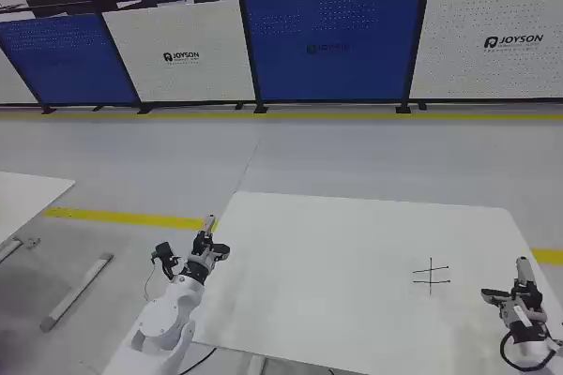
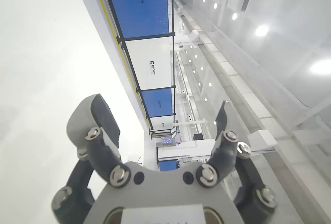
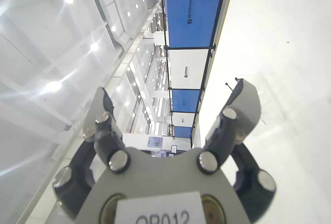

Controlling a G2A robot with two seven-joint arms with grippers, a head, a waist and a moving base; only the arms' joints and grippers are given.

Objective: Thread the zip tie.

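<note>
My left arm (image 1: 169, 323) wears smooth white shells with black wrist parts. A black cable (image 1: 503, 352) loops at my right wrist. The left gripper (image 2: 163, 111) has a pale grey plate, dark finger links, black pads (image 2: 107, 119) and round silver screws (image 2: 119, 176). The right gripper (image 3: 173, 91) is built alike, with a white label (image 3: 160, 207) printed in black.

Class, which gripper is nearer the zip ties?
The right gripper, close beside the zip ties; the left gripper is far off on the opposite side.
</note>
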